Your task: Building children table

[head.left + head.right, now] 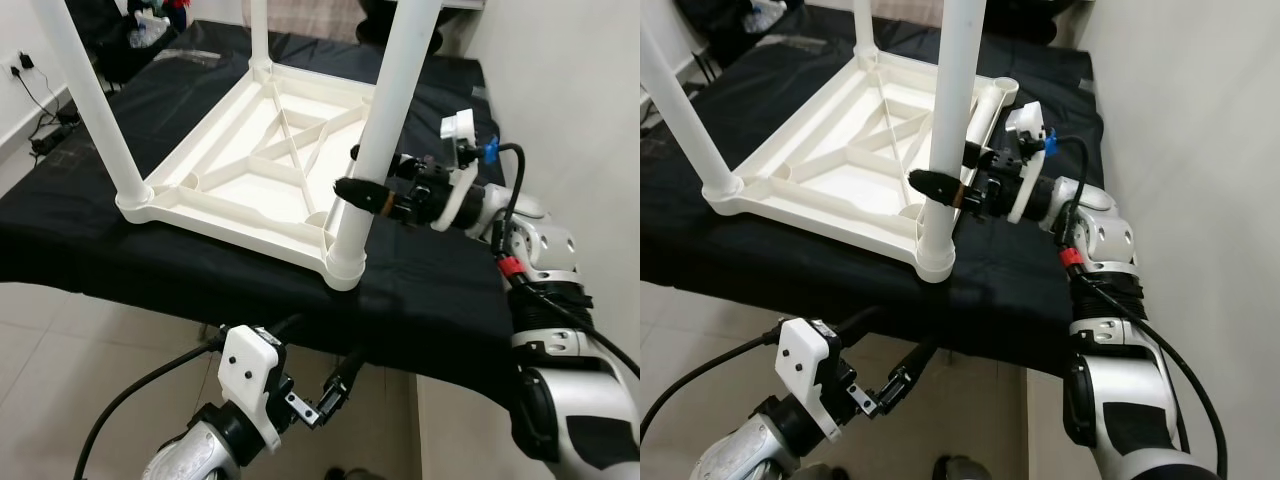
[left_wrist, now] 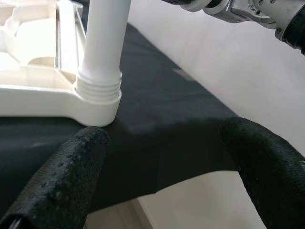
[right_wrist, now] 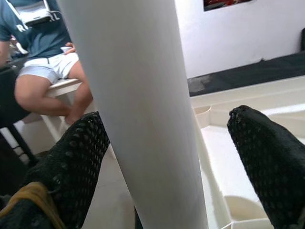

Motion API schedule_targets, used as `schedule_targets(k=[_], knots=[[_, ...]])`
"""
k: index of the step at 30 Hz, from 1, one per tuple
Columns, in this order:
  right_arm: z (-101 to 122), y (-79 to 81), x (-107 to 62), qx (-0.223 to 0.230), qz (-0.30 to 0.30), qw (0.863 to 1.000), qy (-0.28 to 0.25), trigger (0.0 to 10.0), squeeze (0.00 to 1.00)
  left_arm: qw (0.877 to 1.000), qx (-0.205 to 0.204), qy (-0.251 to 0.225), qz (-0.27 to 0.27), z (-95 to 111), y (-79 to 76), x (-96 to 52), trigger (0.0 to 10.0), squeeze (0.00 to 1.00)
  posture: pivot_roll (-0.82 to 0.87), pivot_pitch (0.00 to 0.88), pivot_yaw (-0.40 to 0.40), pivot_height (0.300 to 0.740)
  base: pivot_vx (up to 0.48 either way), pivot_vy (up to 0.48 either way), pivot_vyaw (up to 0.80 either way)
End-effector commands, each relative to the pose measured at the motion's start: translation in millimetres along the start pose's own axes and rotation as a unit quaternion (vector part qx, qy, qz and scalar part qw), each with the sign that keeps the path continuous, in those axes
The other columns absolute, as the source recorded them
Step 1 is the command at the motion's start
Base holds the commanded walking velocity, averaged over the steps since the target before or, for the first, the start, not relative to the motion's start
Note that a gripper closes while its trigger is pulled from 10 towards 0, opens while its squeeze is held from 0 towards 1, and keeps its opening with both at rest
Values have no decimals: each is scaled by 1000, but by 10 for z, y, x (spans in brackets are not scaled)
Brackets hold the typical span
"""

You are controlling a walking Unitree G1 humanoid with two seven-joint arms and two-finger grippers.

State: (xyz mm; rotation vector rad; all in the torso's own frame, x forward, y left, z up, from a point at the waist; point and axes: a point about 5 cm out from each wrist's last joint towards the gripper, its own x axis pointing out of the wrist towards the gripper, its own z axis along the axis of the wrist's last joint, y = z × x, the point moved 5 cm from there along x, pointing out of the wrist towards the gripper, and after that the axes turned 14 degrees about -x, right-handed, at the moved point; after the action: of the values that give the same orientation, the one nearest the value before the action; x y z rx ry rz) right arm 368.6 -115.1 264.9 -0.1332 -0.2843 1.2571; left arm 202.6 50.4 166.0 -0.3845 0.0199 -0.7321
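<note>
Two black fingers of the right tool (image 1: pixel 352 190) sit to either side of the near-right leg (image 1: pixel 385 120) of the white children table (image 1: pixel 260 165). In the right wrist view one finger (image 3: pixel 71 162) lies against the white tube while the other (image 3: pixel 264 162) stands apart from it with a gap, so the tool is spread around the leg, not closed on it. The silver right arm (image 1: pixel 545 270) reaches in from the right at about mid-height of the leg.

The table lies upside down with its ribbed underside facing up and its legs pointing upward, resting on a counter (image 1: pixel 440 290) covered in black cloth. The held leg is seated in the corner socket (image 1: pixel 345 265) nearest the counter's front edge.

The left tool (image 1: pixel 335 390) hangs lower, in front of the counter edge, its fingers (image 2: pixel 66 181) wide apart and empty, pointing toward that same corner socket.

A person (image 3: pixel 43 43) sits on a white seat beyond the table, seen in the right wrist view.
</note>
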Motion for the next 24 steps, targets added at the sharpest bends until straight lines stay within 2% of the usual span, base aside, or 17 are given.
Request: schedule_targets(k=[1, 3, 4, 5, 6, 7, 11, 12, 13, 14, 21, 24], knots=[[173, 25, -83, -8, 49, 998, -28, 10000, 1000, 1000, -4, 12, -6, 1, -87, -69, 10000, 0, 106, 292, -82, 740, 0, 0, 0], [173, 25, -83, -8, 49, 998, -28, 10000, 1000, 1000, -4, 12, -6, 1, -87, -69, 10000, 0, 106, 292, -82, 740, 0, 0, 0], [252, 24, -86, -14, 65, 997, -39, 10000, 1000, 1000, -5, 14, -6, 15, -119, -98, 10000, 0, 111, 304, -78, 740, 0, 0, 0], [334, 2, -69, -28, 81, 995, -51, 10000, 894, 1000, -7, 16, -5, 28, -153, -126, 10000, 0, 117, 320, -74, 740, 0, 0, 0], [334, 2, -69, -28, 81, 995, -51, 10000, 894, 1000, -7, 16, -5, 28, -153, -126, 10000, 0, 117, 320, -74, 740, 0, 0, 0], [392, -31, -46, -44, 84, 994, -57, 10000, 0, 1000, -8, 17, -4, 40, -179, -146, 10000, 0, 121, 327, -72, 740, 0, 0, 0], [435, -54, -32, -50, 88, 993, -63, 10000, 0, 1000, -9, 19, -3, 49, -196, -158, 10000, 0, 122, 330, -70, 740, 0, 0, 0], [476, -67, -24, -53, 95, 992, -67, 7765, 0, 1000, -10, 21, -3, 55, -214, -170, 10000, 0, 127, 341, -66, 740, 0, 0, 0], [476, -67, -24, -53, 95, 992, -67, 7765, 0, 1000, -10, 21, -3, 55, -214, -170, 10000, 0, 127, 341, -66, 740, 0, 0, 0], [521, -79, -11, -56, 99, 991, -71, 0, 0, 1000, -10, 22, -3, 58, -227, -179, 10000, 0, 130, 346, -65, 740, 0, 0, 0], [617, -78, 15, -66, 115, 988, -80, 0, 0, 1000, -13, 28, -1, 66, -243, -189, 10000, 0, 125, 347, -64, 740, 0, 0, 0], [642, -94, -12, -79, 114, 988, -67, 0, 0, 1000, -12, 29, 0, 69, -226, -174, 10000, 0, 111, 338, -65, 740, 0, 0, 0]])
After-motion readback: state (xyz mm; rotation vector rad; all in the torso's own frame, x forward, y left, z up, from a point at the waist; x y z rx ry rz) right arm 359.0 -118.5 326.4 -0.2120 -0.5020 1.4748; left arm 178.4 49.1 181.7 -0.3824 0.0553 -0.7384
